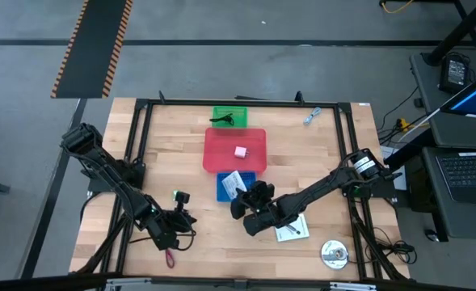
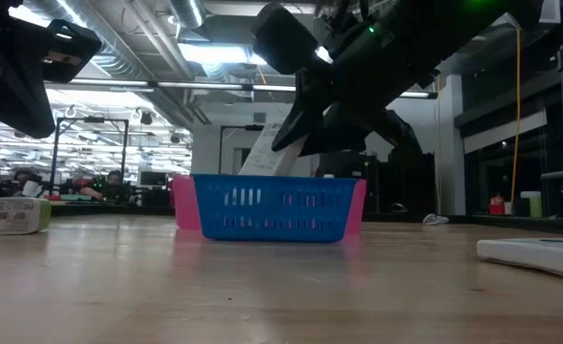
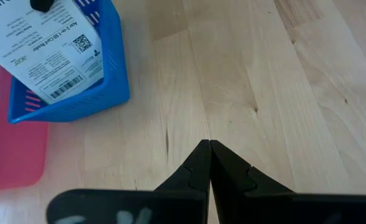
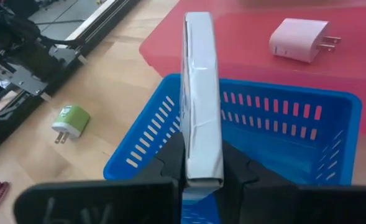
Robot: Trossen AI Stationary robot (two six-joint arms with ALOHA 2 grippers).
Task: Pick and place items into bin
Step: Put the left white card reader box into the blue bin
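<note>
My right gripper is over the blue basket, shut on a white printed card. My left gripper is shut and holds nothing; it hovers over bare wood near the table's front left, by the small green plug piece. The pink cube lies flat in the red tray. A second white card lies flat on the table near the right arm. The dark red cord loop lies at the near edge. The blue-grey piece lies at the far right. My right gripper pinches the white card between its two fingers, one on each flat face, at the card's edge nearest the wrist. The card stands edge-on in the hold. It tilts down, and its far end dips behind the blue basket's rim.
A green tray with a dark object stands behind the red tray. A round silver disc lies at the near right corner. A black frame rail runs around the table. Bare wood lies in front of the basket.
</note>
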